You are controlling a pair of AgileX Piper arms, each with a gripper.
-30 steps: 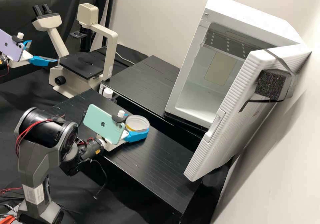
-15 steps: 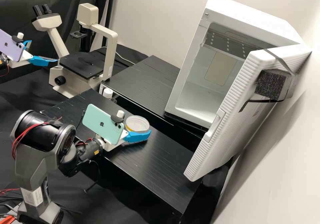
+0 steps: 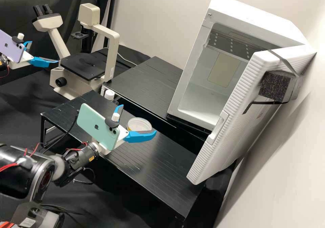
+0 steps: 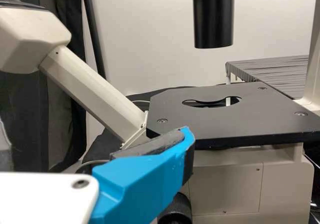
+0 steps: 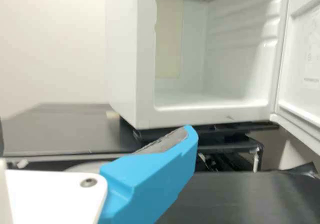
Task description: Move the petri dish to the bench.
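Observation:
The right gripper (image 3: 138, 120) is open over the low black bench (image 3: 162, 160), its blue fingers spread wide in the high view. Between and just beyond them lies the clear round petri dish (image 3: 139, 124) with a yellowish rim, flat on the bench, its near side partly hidden by the near finger. From the right wrist, the same gripper (image 5: 95, 134) shows one blue finger across a pale curved edge of the dish (image 5: 82, 167). At the upper left, the left gripper (image 3: 44, 52) stands open and holding nothing, beside the microscope; in its wrist view, the gripper (image 4: 95, 139) has one finger before the stage.
A white incubator (image 3: 203, 109) with its door (image 3: 237, 119) swung wide stands behind, on a second black platform (image 3: 145, 85). The cream microscope (image 3: 110, 52) is at the back left, its black stage (image 4: 225, 116) near the left gripper.
The right gripper's fingers have opened around the dish, and the far finger has come into sight. The gripper has risen and its arm has shifted left. The dish stays put; the left arm is still.

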